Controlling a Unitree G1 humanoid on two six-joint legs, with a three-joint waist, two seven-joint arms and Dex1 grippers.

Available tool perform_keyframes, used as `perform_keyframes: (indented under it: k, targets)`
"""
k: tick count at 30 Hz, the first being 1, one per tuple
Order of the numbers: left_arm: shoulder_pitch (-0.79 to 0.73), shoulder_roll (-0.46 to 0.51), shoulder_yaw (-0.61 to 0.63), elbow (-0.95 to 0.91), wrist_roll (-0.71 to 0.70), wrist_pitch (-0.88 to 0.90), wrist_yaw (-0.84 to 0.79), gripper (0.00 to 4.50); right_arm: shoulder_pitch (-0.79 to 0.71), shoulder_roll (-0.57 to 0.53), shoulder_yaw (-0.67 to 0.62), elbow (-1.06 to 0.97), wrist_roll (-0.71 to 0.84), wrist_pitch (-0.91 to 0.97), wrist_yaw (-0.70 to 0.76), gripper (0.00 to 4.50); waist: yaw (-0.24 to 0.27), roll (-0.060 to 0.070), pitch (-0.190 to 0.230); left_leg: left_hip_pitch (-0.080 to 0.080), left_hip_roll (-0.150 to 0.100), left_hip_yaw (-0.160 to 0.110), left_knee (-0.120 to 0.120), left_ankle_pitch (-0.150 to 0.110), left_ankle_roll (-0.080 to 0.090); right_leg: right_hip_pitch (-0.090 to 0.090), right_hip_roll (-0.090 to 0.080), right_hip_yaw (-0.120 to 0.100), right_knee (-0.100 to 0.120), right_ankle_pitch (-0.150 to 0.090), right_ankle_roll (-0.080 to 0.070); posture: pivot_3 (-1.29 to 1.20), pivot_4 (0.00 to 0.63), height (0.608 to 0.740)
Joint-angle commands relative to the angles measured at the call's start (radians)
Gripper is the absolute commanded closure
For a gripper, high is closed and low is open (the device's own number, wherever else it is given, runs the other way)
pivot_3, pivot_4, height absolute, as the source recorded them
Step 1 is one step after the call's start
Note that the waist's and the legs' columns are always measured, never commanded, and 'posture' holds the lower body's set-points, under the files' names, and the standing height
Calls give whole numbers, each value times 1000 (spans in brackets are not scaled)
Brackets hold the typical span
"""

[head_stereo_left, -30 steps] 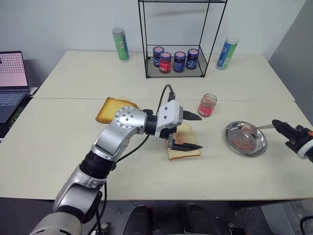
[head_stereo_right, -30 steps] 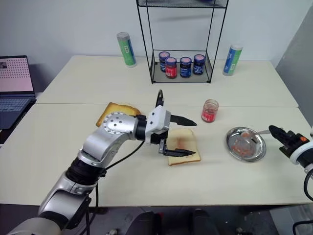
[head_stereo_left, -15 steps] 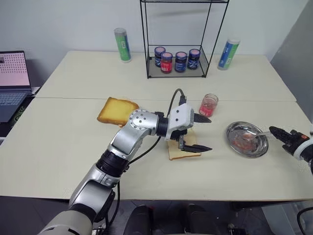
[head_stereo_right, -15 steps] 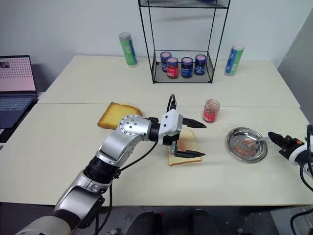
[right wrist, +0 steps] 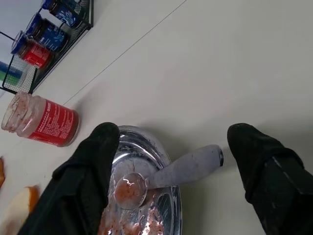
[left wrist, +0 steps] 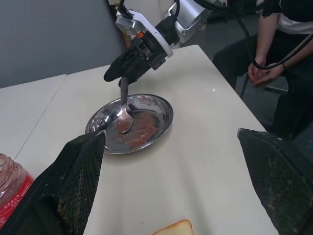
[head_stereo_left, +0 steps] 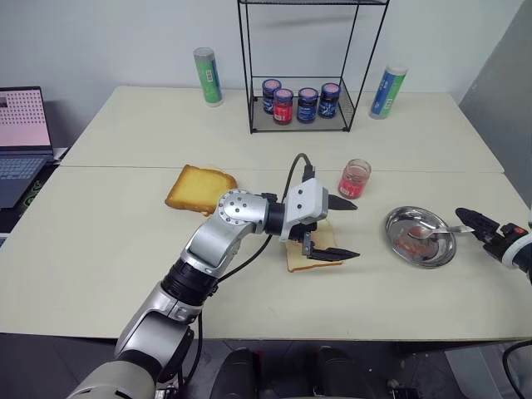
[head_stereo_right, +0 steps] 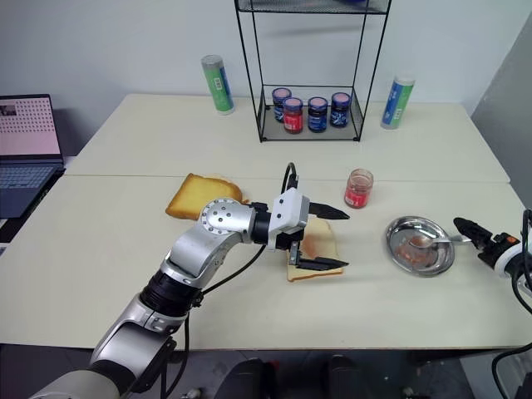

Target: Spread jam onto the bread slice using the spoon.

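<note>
The spoon [head_stereo_left: 432,230] is lying in the steel dish [head_stereo_left: 400,224] at right of frame, the released right pincer [right wrist: 176,161] flanking its handle. The left pincer [head_stereo_left: 343,229] is gaping over the smeared bread slice [head_stereo_left: 318,259] mid-frame; spreading seems nearly done.

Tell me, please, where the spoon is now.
The spoon lies in the round steel dish on the robot's right, bowl inside and handle over the rim, between the open fingers of the right gripper.
</note>
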Motion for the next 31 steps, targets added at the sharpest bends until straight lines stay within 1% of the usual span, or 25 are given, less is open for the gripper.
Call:
perform_keyframes:
  k: [1,4,7,9,10,12,15,16,18,19,22,24,27,28,29,31]
  targets:
    - [-8,0,24,-37,-7,-3,4,0,-31,-26,-46,26,-40,-53,0,48,0,0,0,0,0,0,0,0,0,0,0,0,0,0,0,0,150,740]
    - [-9,0,24,-36,-7,0,5,0,-53,-38,-52,68,-93,-112,-36,48,1,0,0,0,0,0,0,0,0,0,0,0,0,0,0,0,150,740]
    - [-13,10,34,-26,-1,3,12,0,-67,-70,-34,80,-189,-213,-80,48,0,0,0,0,0,0,0,0,0,0,0,0,0,0,0,0,150,740]
    - [-13,33,50,-22,1,18,13,0,-76,-99,-1,75,-275,-309,-97,48,-1,2,-1,0,0,1,0,0,0,0,0,0,0,0,0,0,150,740]
    - [-10,53,67,-22,-6,31,14,0,-82,-115,28,39,-320,-352,-98,48,-1,2,-1,0,0,1,0,0,0,0,0,0,0,0,1,0,150,740]
    - [1,92,110,-28,-27,68,19,0,-99,-133,81,-65,-363,-377,-74,48,-7,3,0,0,0,1,0,0,0,0,0,1,1,-1,1,0,150,740]
    - [32,164,184,-60,-75,136,13,0,-103,-129,151,-292,-314,-293,4,48,-31,4,0,1,1,1,0,0,0,-1,1,1,3,-1,2,0,150,740]
    - [46,199,216,-71,-89,163,13,0,-100,-129,178,-391,-267,-236,45,48,-33,4,0,2,2,0,0,0,0,-1,1,1,4,-2,3,0,150,740]
    - [64,241,253,-84,-102,194,15,0,-93,-129,205,-507,-214,-166,89,48,-31,4,0,3,3,0,-1,0,0,-1,2,1,4,-2,3,0,150,740]
    - [86,288,289,-106,-117,235,14,0,-75,-144,242,-604,-160,-116,145,48,-29,4,0,3,4,-2,-1,0,0,0,2,-1,4,-2,3,0,150,740]
    - [152,406,372,-178,-165,341,9,0,-20,-191,321,-801,-67,-26,280,48,-24,3,0,2,4,-3,-1,0,-1,-1,1,-2,4,-2,1,0,150,740]
    - [195,461,408,-222,-193,389,12,0,11,-220,351,-871,-47,-3,338,48,-24,2,1,1,4,-3,-1,0,-1,0,-1,-3,3,-2,1,0,150,740]
    - [280,528,480,-295,-240,457,13,0,58,-259,383,-940,-23,26,411,48,-6,0,2,0,0,-3,0,0,-1,0,-4,-4,2,-2,1,0,150,740]
    - [305,545,499,-315,-255,472,15,0,69,-266,389,-955,-18,33,424,48,-6,0,2,0,-1,-2,0,0,0,0,-8,-3,0,-2,2,0,150,740]
    - [328,559,516,-335,-269,487,17,0,80,-269,397,-964,-20,33,432,48,-2,-3,3,0,-1,-2,0,0,0,0,-8,-3,0,-2,2,0,150,740]
    - [361,573,528,-361,-280,493,30,0,90,-257,419,-961,-48,19,425,48,0,-3,4,0,0,-2,1,0,0,1,-9,-4,-1,-2,2,0,150,740]
